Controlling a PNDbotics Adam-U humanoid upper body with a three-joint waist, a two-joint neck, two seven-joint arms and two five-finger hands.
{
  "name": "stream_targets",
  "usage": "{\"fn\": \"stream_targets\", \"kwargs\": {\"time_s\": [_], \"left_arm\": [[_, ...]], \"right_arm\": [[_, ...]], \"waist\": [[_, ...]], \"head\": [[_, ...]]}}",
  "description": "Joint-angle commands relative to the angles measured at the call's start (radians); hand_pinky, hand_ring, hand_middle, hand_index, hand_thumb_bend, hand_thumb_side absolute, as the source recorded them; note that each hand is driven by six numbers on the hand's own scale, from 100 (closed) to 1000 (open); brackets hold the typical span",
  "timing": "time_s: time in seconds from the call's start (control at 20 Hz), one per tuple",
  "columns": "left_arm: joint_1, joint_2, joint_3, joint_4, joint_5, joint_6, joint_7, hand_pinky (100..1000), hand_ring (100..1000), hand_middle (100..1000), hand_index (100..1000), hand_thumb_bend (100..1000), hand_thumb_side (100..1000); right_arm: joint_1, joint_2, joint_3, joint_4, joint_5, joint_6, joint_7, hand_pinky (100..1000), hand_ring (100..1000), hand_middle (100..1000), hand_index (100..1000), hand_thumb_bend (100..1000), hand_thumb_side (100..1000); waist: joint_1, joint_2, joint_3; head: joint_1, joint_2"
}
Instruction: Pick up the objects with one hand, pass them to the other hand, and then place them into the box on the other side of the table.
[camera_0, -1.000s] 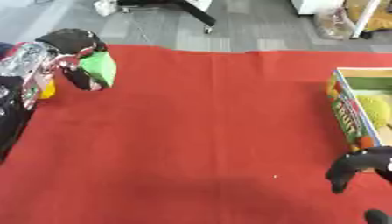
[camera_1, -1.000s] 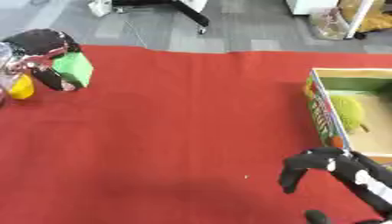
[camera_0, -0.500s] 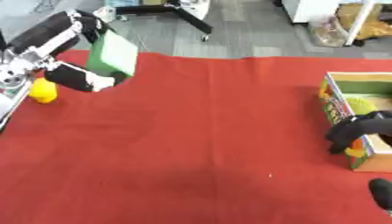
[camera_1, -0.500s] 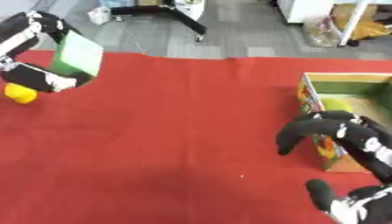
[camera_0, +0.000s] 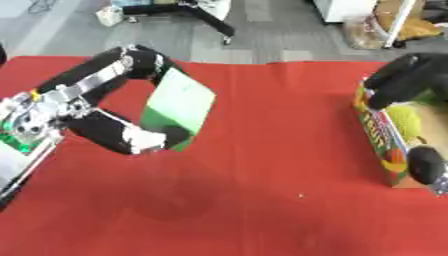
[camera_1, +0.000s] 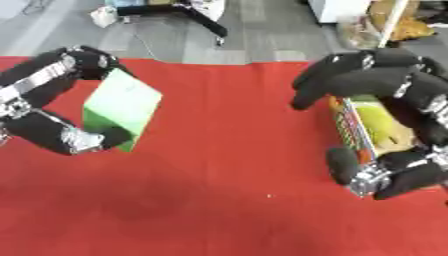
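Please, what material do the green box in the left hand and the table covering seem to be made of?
The green box held by the left hand looks like matte cardboard: flat faces, sharp edges, no gloss. The red table covering seems to be cloth or felt: uniform, dull and without reflections, though its weave cannot be seen.

red tablecloth (camera_0: 262, 200), grey floor (camera_0: 280, 35) — black stand base (camera_0: 206, 15)

The left hand (camera_1: 61, 135) clasps a tilted green box (camera_1: 121, 109) above the red tablecloth (camera_1: 219, 190).
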Motion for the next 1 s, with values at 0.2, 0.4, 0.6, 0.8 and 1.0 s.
{"fn": "stream_targets", "kwargs": {"time_s": [0.2, 0.4, 0.6, 0.8, 1.0], "left_arm": [[-0.027, -0.055, -0.076, -0.006, 0.202, 0.057, 0.018, 618, 464, 409, 525, 100, 481], [-0.031, -0.070, -0.117, 0.005, 0.285, 0.079, 0.032, 621, 465, 410, 525, 100, 530], [-0.037, -0.078, -0.149, 0.013, 0.341, 0.088, 0.029, 625, 466, 412, 526, 100, 569], [-0.047, -0.084, -0.170, 0.018, 0.406, 0.091, 0.022, 628, 468, 414, 528, 100, 589], [-0.072, -0.071, -0.196, 0.013, 0.476, 0.103, 0.035, 633, 469, 410, 526, 100, 616]], "right_arm": [[-0.076, -0.012, -0.002, -0.020, 0.139, -0.013, -0.158, 789, 752, 821, 933, 355, 100], [-0.064, -0.008, 0.030, -0.020, 0.316, -0.013, -0.269, 819, 773, 840, 950, 331, 100], [-0.053, 0.002, 0.064, -0.020, 0.446, 0.010, -0.343, 834, 782, 849, 950, 295, 100], [-0.051, 0.016, 0.099, -0.020, 0.554, 0.049, -0.402, 851, 786, 844, 937, 308, 100], [-0.058, 0.033, 0.130, -0.020, 0.633, 0.046, -0.459, 795, 710, 737, 869, 344, 100]], "waist": [[0.015, -0.027, 0.009], [0.015, -0.021, 0.017], [0.016, -0.016, 0.021], [0.014, -0.012, 0.021], [0.013, -0.010, 0.020]], "head": [[-0.013, -0.003], [-0.016, -0.002], [-0.017, -0.002], [-0.016, 0.000], [-0.018, 0.003]]}}
